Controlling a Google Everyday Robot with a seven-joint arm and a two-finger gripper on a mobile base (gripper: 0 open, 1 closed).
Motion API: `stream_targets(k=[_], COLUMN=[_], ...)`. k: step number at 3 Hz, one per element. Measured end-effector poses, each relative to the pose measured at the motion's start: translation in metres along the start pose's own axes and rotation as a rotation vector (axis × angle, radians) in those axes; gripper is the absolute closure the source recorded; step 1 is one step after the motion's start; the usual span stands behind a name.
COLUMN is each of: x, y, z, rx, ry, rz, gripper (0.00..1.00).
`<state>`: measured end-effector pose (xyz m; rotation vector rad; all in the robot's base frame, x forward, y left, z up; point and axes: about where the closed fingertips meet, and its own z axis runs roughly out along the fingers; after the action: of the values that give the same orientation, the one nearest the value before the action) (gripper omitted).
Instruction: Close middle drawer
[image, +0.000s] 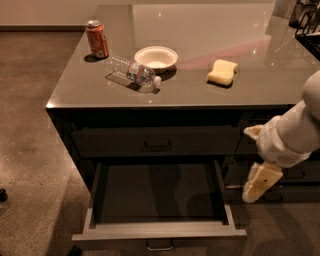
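Observation:
The middle drawer (159, 231) is pulled far out of the cabinet toward me. It has a low grey front, a small metal bar handle (160, 245) and an empty dark floor (157, 192). My gripper (260, 183), cream-coloured on a white arm (292, 137), hangs to the right of the open drawer. It sits at about the height of the drawer's right side wall and is apart from it, holding nothing that I can see.
The top drawer (156, 142) above is closed. On the grey counter (200, 30) stand a red can (97, 39), a lying plastic bottle (132, 73), a white bowl (156, 57) and a yellow sponge (223, 72). Narrower dark drawers (295, 175) are behind my gripper.

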<state>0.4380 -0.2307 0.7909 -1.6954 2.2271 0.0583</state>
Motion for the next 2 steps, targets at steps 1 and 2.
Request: stream_targets(k=[1, 2], x=[0.004, 0.025], y=[0.028, 0.056], z=[0.063, 0.139], rx=[-0.034, -0.014], ry=[-0.035, -0.104], rz=[-0.035, -0.084], gripper=[0.0, 0.0])
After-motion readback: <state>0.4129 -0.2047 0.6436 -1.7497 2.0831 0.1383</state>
